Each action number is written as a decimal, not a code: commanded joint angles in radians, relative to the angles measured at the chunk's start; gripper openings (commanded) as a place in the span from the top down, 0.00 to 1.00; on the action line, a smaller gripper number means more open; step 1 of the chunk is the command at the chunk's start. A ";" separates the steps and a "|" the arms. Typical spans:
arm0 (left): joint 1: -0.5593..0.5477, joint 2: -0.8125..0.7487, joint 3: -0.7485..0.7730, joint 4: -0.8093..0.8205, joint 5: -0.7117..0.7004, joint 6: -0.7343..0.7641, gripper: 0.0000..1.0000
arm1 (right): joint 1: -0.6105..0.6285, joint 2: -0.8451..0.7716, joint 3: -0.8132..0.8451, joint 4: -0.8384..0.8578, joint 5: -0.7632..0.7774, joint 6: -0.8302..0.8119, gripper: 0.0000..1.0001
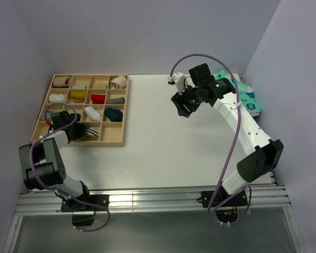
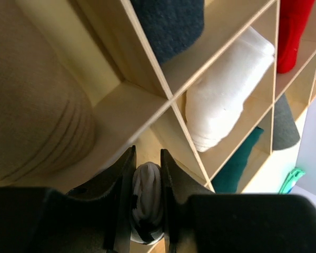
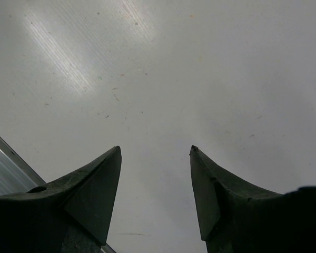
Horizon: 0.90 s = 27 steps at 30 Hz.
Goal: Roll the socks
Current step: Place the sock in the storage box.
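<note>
Your left gripper [image 2: 147, 154] pinches the rolled white striped sock [image 2: 146, 200], its length along the fingers, just above a near-row cell of the wooden tray [image 1: 111, 141]; your right gripper [image 3: 155, 153] gapes empty, the teal socks [image 1: 249, 100] off to its right.

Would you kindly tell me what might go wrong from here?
The left pincer grips the striped white sock roll close to a wooden tray divider; it may snag or unroll on release. The teal socks lie at the right edge of the table; the open right pincer is too high to nudge them.
</note>
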 commanded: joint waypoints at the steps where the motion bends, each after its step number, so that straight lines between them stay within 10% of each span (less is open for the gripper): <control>1: -0.010 0.019 -0.003 0.014 -0.060 0.011 1.00 | -0.006 0.001 -0.012 0.032 -0.020 0.011 0.38; 18: -0.099 0.020 0.048 -0.073 -0.278 -0.087 0.99 | -0.009 -0.005 -0.047 0.056 -0.033 0.020 0.39; 27: -0.117 0.030 0.062 -0.098 -0.305 -0.070 0.75 | -0.009 -0.011 -0.061 0.055 -0.039 0.018 0.39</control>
